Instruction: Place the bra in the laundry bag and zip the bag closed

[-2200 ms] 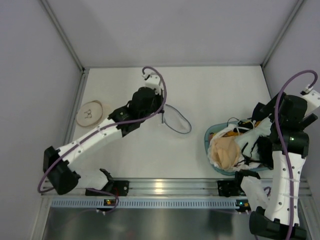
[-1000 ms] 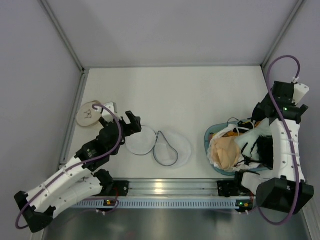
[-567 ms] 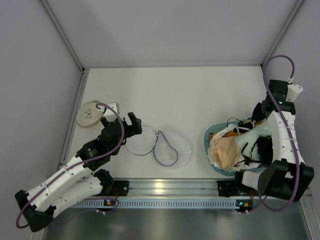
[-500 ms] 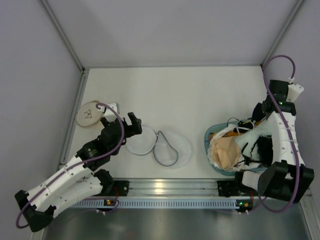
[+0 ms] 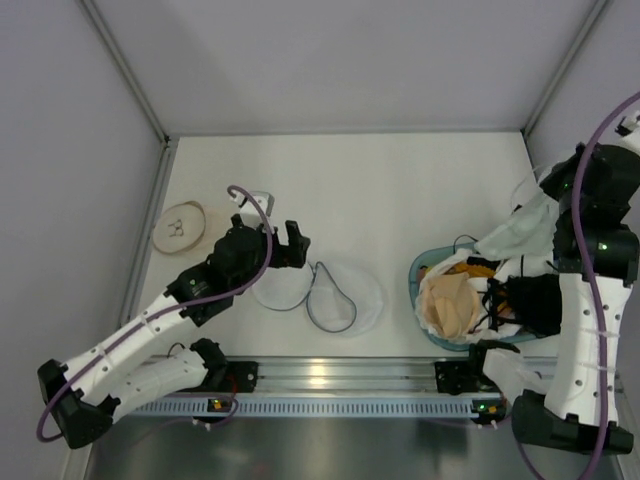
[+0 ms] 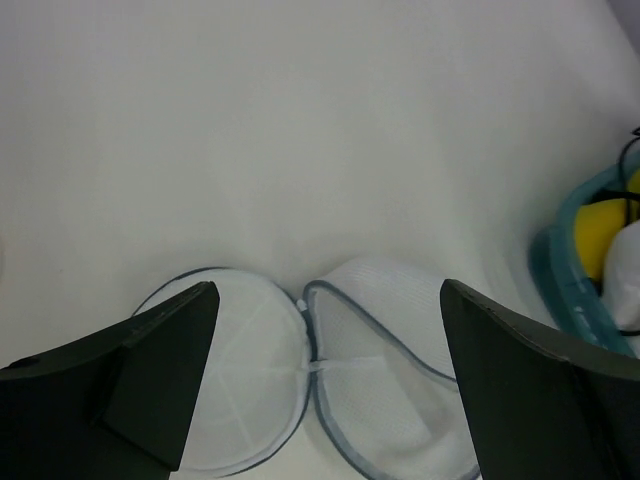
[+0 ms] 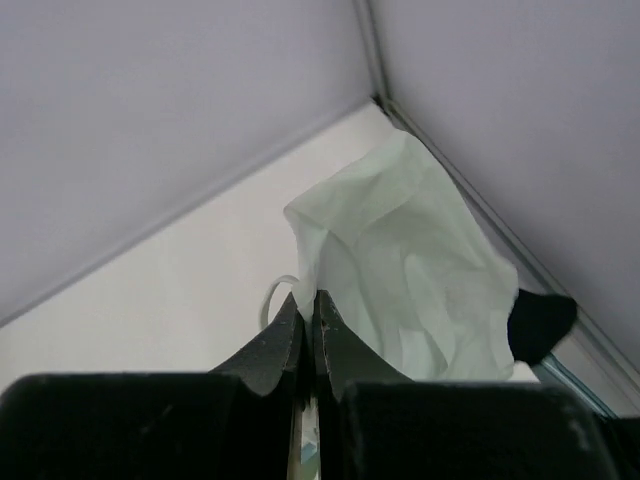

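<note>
The laundry bag (image 5: 345,297) lies open on the table as two round white mesh halves with dark rims, its lid (image 5: 279,287) flat to the left. In the left wrist view both halves (image 6: 390,360) lie just below my left gripper (image 6: 328,290), which hovers open and empty. From above, that left gripper (image 5: 270,232) is over the lid's far edge. My right gripper (image 7: 312,298) is shut on an edge of a pale white bra (image 7: 410,260), with a thin strap loop beside the jaws. The bra (image 5: 510,232) stretches from the basket up to the right gripper (image 5: 553,190).
A blue basket (image 5: 416,280) of mixed garments, with a beige cup (image 5: 448,305) and black cloth (image 5: 530,300), stands at the right front. A round beige disc (image 5: 178,226) lies at the far left. Grey walls close in on the left, back and right.
My right gripper has shut on the pale bra and lifted it up out of the basket. My left gripper has shifted right and a little farther out over the bag's lid, still open.
</note>
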Controlling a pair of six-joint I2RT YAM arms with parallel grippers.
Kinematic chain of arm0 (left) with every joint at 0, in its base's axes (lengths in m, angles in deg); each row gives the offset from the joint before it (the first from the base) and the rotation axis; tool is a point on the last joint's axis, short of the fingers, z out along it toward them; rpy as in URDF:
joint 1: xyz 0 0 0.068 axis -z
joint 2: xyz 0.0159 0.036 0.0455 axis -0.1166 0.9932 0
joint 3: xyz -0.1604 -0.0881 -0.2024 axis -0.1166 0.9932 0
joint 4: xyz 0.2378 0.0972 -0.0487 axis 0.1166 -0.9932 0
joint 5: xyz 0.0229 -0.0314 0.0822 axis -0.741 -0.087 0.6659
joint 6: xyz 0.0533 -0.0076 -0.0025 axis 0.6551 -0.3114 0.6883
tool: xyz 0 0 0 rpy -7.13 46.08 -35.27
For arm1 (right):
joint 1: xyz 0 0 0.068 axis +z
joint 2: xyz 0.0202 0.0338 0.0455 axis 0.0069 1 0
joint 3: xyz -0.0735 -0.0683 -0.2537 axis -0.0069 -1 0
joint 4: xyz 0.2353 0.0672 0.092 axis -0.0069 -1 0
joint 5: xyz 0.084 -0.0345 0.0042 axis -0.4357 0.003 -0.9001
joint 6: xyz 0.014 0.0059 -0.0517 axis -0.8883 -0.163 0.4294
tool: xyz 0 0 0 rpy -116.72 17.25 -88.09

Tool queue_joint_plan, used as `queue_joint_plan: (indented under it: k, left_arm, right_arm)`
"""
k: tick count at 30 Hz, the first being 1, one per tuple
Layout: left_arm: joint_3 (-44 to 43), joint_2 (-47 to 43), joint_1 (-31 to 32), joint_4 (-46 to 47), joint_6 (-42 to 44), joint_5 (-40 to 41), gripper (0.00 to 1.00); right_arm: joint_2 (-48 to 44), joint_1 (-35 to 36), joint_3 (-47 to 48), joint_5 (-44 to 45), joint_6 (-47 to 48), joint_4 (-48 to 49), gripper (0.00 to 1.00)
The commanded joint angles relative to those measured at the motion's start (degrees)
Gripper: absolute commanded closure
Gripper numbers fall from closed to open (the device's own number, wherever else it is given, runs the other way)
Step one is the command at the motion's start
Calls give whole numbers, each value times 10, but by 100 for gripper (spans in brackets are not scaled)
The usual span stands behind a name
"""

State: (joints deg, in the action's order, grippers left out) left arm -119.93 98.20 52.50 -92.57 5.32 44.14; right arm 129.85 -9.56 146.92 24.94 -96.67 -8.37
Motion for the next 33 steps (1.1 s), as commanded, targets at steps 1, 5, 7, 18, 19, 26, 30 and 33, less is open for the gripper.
queue_joint_plan:
  k: [1,5,7,18,19,26,30,33]
  left_arm:
    - [-41,12,0,132,46,-120,2]
    - [-83,57,0,215,59,-205,2]
    - [-120,100,0,249,67,-241,2]
    - [-310,288,15,321,126,-287,2]
    - [-324,296,25,321,142,-281,2]
    - [-415,376,67,319,182,-252,2]
    - [-431,404,82,319,187,-246,2]
    - [-442,428,94,320,199,-221,4]
  right_arm:
    - [-2,28,41,-113,23,71,100]
    - [15,55,81,-180,17,113,100]
    - [18,63,83,-232,2,154,100]
    - [38,141,55,-381,-78,328,100]
    - [37,145,49,-372,-80,329,100]
    - [33,179,19,-363,-91,343,100]
    - [24,191,11,-360,-89,343,100]
    - [13,193,9,-358,-91,343,100]
